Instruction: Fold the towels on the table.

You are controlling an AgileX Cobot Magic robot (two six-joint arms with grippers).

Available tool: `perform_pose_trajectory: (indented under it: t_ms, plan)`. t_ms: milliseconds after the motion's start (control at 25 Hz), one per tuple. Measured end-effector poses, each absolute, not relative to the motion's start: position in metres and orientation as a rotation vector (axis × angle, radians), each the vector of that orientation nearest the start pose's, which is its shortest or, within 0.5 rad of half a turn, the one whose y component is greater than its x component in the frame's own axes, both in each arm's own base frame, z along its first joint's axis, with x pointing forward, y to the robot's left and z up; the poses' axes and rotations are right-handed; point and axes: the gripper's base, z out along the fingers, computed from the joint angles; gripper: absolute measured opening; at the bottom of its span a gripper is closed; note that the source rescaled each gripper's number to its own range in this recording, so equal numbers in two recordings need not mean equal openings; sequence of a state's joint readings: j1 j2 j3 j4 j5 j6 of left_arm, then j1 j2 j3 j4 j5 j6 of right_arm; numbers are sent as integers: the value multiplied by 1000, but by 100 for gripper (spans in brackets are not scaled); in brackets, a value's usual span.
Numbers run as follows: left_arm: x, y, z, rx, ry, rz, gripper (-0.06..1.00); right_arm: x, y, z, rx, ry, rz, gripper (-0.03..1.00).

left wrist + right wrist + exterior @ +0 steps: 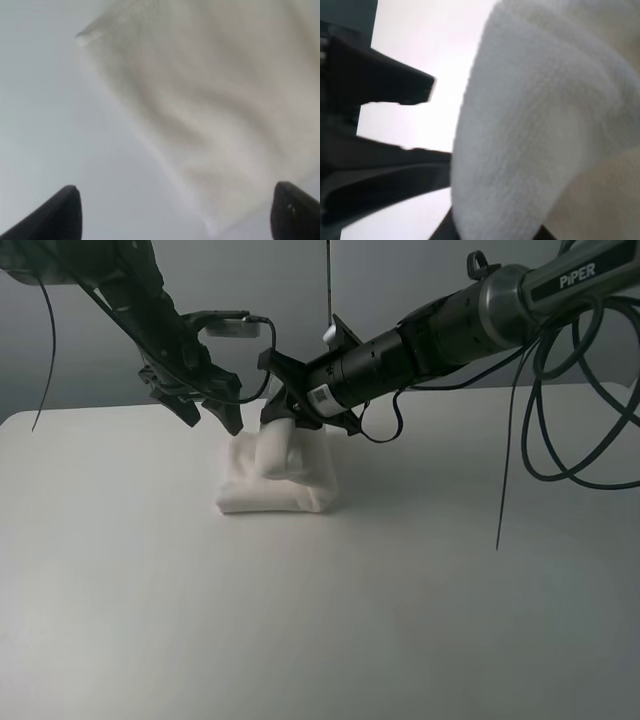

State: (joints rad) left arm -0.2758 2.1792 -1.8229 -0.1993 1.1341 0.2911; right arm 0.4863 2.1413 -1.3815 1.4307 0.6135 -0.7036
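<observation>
On the large matte white table [120, 620], the white terry-cloth towel [290, 490] already lies folded small at the far side, so I judge only the last fold remains: my right gripper [279, 426] is closed, pinching its raised layer, and my left gripper [210, 418] hangs wide open, empty.

The towel [285, 490] lies on the table [300, 630], near its far edge, left of centre.

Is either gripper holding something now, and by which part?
The right gripper is shut on the towel, pinching a raised fold on its upper layer. The left gripper is open and holds nothing.
</observation>
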Motion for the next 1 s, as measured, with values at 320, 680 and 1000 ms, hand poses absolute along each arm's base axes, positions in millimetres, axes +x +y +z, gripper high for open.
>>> perform_pose_trajectory:
  t_ms: [320,680,1000]
  plan:
    - [415,-132,275,728,2722,-228,97,373,255,149,-66,2535,1238,4]
    - [395,-125,322,721,2625,-202,97,378,259,157,-39,2411,1312,96]
    - [393,-124,322,701,2654,-194,97,372,265,158,-139,2412,1338,100]
